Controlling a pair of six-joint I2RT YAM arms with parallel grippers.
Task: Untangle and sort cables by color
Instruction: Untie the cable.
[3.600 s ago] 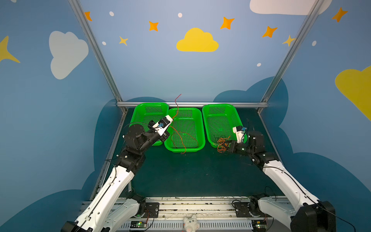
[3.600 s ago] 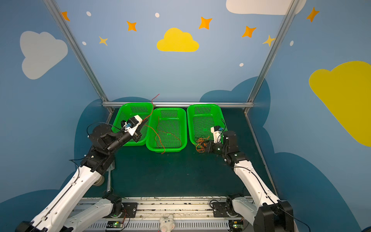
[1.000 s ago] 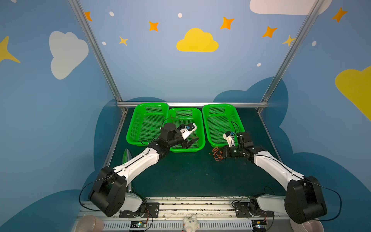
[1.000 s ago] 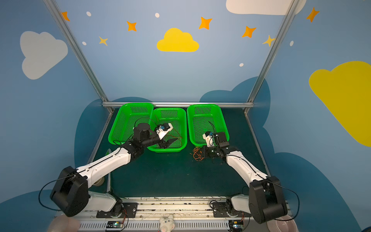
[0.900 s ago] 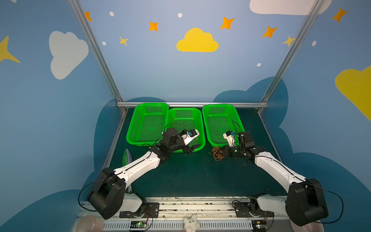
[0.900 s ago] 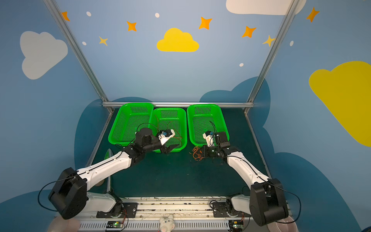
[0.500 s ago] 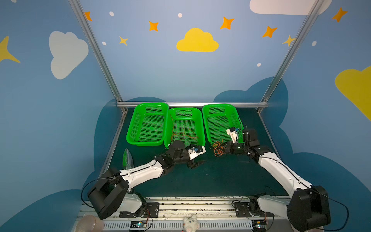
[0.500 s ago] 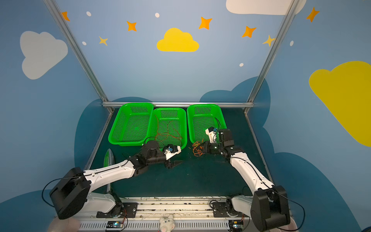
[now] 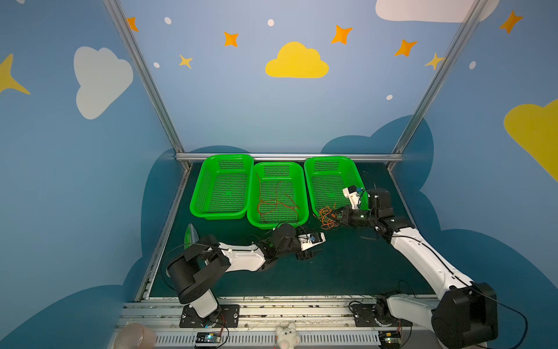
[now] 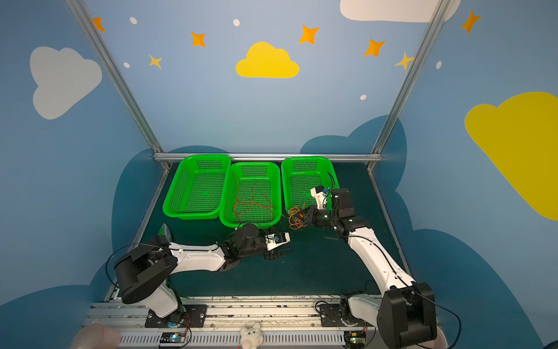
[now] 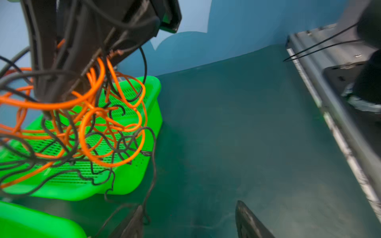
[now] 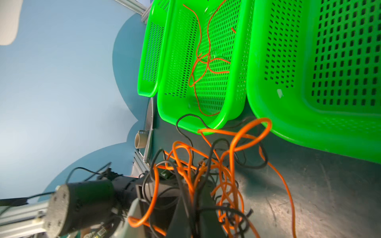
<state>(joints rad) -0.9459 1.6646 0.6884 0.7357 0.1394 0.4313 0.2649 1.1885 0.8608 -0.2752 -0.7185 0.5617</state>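
My right gripper (image 9: 338, 216) (image 12: 194, 191) is shut on a tangle of orange and black cables (image 9: 327, 216) (image 10: 294, 219) (image 12: 216, 169). It holds the tangle just in front of the right basket's (image 9: 308, 181) near left corner. In the left wrist view the tangle (image 11: 92, 115) hangs from those jaws. My left gripper (image 9: 308, 255) (image 10: 276, 253) (image 11: 189, 208) is open, low over the mat, in front of the middle basket (image 9: 277, 225). A black strand (image 11: 152, 185) dangles beside one of its fingers. Red cables (image 9: 276, 202) (image 12: 203, 61) lie in the middle basket.
Three green baskets stand side by side along the back, the left basket (image 9: 222, 213) among them. A green and white object (image 9: 190, 235) leans at the mat's left edge. A metal rail (image 9: 271, 305) runs along the front.
My left gripper has come from over the middle basket forward and down to the mat, nearer the tangle. My right gripper has carried the tangle a little back toward the right basket.
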